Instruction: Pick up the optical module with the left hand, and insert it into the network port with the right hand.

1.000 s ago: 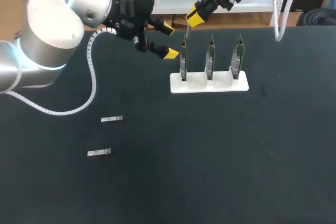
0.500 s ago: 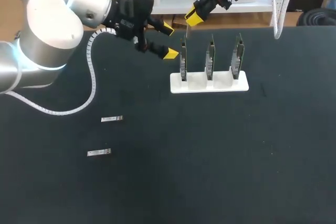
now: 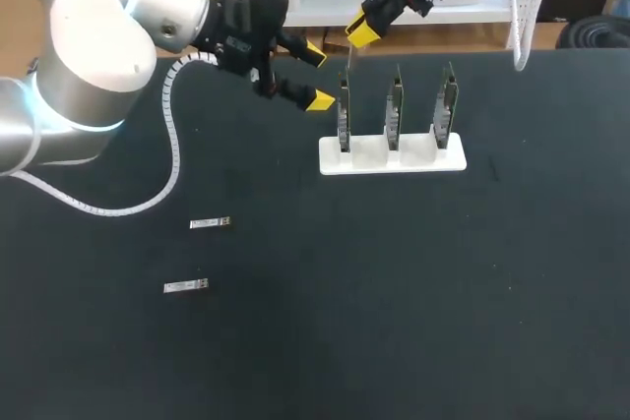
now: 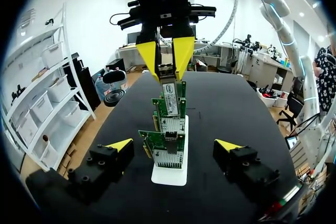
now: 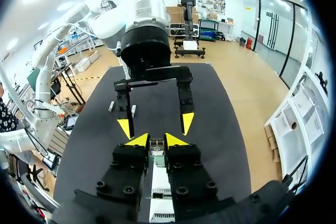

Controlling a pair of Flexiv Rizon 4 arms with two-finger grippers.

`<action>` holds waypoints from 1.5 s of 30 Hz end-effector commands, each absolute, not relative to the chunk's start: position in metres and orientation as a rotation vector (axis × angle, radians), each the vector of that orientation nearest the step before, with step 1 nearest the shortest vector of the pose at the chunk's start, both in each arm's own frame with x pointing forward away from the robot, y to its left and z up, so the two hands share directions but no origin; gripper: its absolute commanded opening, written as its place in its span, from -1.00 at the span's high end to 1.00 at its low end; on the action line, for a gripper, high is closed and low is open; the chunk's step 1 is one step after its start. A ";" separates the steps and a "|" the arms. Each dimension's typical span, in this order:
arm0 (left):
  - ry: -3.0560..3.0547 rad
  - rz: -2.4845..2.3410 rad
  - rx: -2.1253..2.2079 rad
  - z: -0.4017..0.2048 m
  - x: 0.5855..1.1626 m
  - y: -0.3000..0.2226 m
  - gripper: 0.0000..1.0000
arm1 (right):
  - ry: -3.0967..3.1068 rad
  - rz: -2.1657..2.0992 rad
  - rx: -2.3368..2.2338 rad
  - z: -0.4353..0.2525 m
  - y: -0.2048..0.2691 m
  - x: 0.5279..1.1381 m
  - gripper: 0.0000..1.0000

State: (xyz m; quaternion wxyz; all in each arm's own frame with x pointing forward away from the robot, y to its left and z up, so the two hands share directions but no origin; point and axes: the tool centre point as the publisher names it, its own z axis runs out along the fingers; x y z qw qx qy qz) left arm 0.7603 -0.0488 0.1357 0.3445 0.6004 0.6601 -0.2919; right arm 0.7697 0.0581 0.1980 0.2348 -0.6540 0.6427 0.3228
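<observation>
My right gripper (image 3: 361, 32) hangs over the far end of the leftmost network card (image 3: 343, 117), shut on a slim silver optical module (image 4: 168, 88) that points down at the card's port. In the right wrist view its fingers (image 5: 137, 141) are nearly together over the cards. Just left of that card my left gripper (image 3: 318, 76) stands open and empty. In its own view, the left gripper (image 4: 174, 146) has its yellow tips spread wide on either side of the row of cards (image 4: 167, 148). Two more modules (image 3: 210, 223) (image 3: 185, 286) lie on the mat at the left.
A white stand (image 3: 392, 156) at the back middle holds three green cards upright, the other two (image 3: 395, 110) (image 3: 445, 107) to the right. My left arm's grey body (image 3: 89, 66) and its white cable fill the back left. The black mat (image 3: 394, 292) runs to the front.
My right gripper has hardly moved, with the module in it. The left arm has not moved.
</observation>
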 end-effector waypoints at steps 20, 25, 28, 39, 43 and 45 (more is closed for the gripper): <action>1.714 -0.759 1.563 0.135 0.762 -0.049 -1.00 | 1.781 0.866 -1.789 0.197 0.059 0.766 1.00; 1.714 -0.759 1.563 0.135 0.762 -0.049 -1.00 | 1.810 0.843 -1.792 0.197 0.060 0.767 1.00; 1.714 -0.759 1.563 0.135 0.762 -0.049 -1.00 | 1.831 0.824 -1.795 0.197 0.062 0.767 1.00; 1.714 -0.759 1.563 0.135 0.762 -0.049 -1.00 | 1.893 0.771 -1.809 0.189 0.070 0.767 1.00; 1.714 -0.759 1.563 0.135 0.762 -0.049 -1.00 | 1.894 0.779 -1.801 0.187 0.071 0.765 1.00; 1.714 -0.759 1.563 0.135 0.762 -0.049 -1.00 | 1.894 0.779 -1.798 0.187 0.071 0.764 1.00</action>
